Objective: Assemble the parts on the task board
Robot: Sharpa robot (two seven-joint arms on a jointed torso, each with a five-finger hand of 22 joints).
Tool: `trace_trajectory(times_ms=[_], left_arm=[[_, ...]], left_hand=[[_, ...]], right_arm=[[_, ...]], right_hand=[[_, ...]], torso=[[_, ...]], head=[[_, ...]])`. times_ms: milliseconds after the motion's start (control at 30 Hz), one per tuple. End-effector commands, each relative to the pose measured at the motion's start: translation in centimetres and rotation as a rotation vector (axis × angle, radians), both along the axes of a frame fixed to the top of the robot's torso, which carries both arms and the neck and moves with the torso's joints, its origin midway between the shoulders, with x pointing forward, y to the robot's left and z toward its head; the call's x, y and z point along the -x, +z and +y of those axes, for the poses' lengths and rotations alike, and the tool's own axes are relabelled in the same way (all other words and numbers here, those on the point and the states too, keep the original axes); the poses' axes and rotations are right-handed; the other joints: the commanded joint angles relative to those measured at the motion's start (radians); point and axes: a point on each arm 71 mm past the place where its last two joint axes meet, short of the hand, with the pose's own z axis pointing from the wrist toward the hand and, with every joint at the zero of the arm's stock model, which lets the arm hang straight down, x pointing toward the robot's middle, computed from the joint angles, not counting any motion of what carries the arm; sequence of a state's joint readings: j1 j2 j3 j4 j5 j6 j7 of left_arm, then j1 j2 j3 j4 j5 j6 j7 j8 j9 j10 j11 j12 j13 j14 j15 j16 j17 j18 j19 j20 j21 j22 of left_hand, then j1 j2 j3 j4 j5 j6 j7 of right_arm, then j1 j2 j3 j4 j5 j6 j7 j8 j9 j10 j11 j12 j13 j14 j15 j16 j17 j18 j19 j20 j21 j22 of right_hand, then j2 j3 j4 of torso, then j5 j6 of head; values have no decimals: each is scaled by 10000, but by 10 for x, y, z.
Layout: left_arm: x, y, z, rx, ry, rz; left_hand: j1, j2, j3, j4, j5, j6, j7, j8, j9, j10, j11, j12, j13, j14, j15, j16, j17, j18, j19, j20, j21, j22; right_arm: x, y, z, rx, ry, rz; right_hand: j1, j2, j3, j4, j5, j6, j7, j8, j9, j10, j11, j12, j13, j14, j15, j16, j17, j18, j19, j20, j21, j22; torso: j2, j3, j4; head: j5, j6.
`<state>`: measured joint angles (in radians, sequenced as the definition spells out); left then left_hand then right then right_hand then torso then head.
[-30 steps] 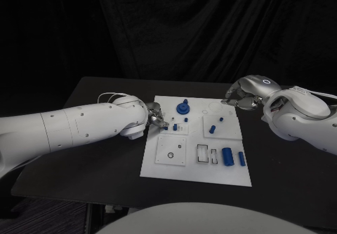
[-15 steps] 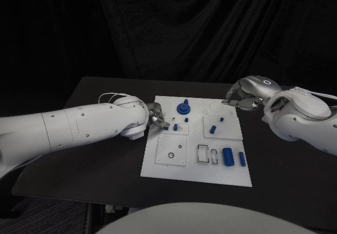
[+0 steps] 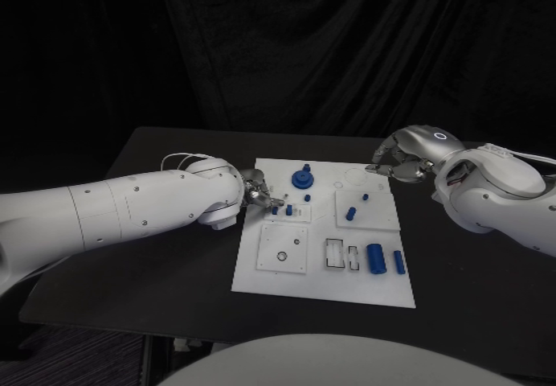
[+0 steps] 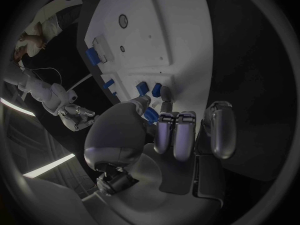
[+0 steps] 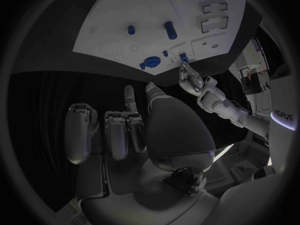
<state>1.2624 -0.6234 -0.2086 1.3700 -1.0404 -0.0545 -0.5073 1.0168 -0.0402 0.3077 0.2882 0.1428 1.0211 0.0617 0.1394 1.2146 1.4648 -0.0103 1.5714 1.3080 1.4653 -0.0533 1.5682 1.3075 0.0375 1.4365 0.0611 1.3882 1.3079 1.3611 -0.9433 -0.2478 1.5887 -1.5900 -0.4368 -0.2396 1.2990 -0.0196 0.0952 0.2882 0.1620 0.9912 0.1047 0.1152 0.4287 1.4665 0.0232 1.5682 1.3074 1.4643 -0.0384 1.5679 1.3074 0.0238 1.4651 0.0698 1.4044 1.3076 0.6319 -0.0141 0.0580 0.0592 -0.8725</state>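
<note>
The left hand sits at the left edge of the white task board, its fingertips at a small blue peg (whether it is actually gripped I cannot tell). The right hand hovers off the board's far right corner, fingers curled in on nothing, well apart from the blue cylinders.

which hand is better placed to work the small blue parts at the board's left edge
Left, probably. The left hand already has its fingertips at the small blue parts on the task board, while the right hand hovers curled and empty beyond the board's far right corner.
</note>
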Motion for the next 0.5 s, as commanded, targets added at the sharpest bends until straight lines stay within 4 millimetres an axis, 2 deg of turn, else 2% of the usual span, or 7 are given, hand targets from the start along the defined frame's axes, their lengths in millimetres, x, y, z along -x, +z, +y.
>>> trace_trajectory(times_ms=[33,200,267,333,433,500], left_arm=[[1,-3,2,-156,105,147],[1,-4,2,-171,87,174],[1,-4,1,-112,52,136],[0,-3,1,-25,20,66],[-1,-1,-1,274,-46,-203],[-2,2,-2,668,-105,-593]], left_hand=[[-176,45,-216,15,19,-69,29,-80,-41,1060,96,-7,2628,1055,79,26,2633,134,-33,55,-72,1911],[-400,223,-604,32,-56,-100,51,-146,-83,1060,118,-7,2628,1055,101,26,2633,141,-47,77,-113,1916],[-747,490,-964,44,-57,-140,68,-174,-83,1060,136,-7,2628,1055,127,26,2633,147,-57,95,-147,1921],[-877,576,-1103,51,-84,-136,73,-169,-73,1060,144,-7,2628,1055,128,26,2633,146,-55,104,-152,1925],[-1394,939,-1562,69,22,-163,90,-168,-46,1060,160,-7,2628,1055,145,26,2633,147,-53,119,-169,1932],[-1510,982,-1702,60,-57,-174,96,-164,-33,1060,166,-7,2628,1055,148,26,2633,146,-53,125,-171,1934]], right_arm=[[0,-1,-1,44,-166,50],[0,-2,-1,55,-177,67],[0,-2,-1,64,-184,78],[0,-2,-1,67,-186,83],[0,-2,-1,68,-184,85],[0,-2,-1,65,-181,82]], right_hand=[[85,-25,-19,-64,45,58,-1,-45,-11,1043,74,26,2634,1065,38,29,2634,172,276,50,-65,2092],[85,-25,-19,-64,45,58,-1,-45,-11,1043,74,26,2634,1065,38,29,2634,172,276,50,-65,2092],[85,-25,-19,-64,45,58,-1,-45,-11,1043,74,26,2634,1065,38,29,2634,172,276,50,-65,2092],[85,-25,-19,-64,45,58,-1,-45,-11,1043,74,26,2634,1065,38,29,2634,172,276,50,-65,2092],[98,-33,-21,-68,52,56,1,-52,-13,1043,74,26,2634,1065,37,29,2634,176,268,49,-83,2087],[98,-33,-21,-68,52,56,1,-52,-13,1043,74,26,2634,1065,37,29,2634,176,268,49,-83,2087]], torso=[[5,-3,-6],[14,-5,-10],[14,-5,-3],[13,-4,4],[10,-2,0],[12,0,-11]], head=[[9,-2],[27,-2],[27,-2],[25,-2],[41,-2],[57,-2]])
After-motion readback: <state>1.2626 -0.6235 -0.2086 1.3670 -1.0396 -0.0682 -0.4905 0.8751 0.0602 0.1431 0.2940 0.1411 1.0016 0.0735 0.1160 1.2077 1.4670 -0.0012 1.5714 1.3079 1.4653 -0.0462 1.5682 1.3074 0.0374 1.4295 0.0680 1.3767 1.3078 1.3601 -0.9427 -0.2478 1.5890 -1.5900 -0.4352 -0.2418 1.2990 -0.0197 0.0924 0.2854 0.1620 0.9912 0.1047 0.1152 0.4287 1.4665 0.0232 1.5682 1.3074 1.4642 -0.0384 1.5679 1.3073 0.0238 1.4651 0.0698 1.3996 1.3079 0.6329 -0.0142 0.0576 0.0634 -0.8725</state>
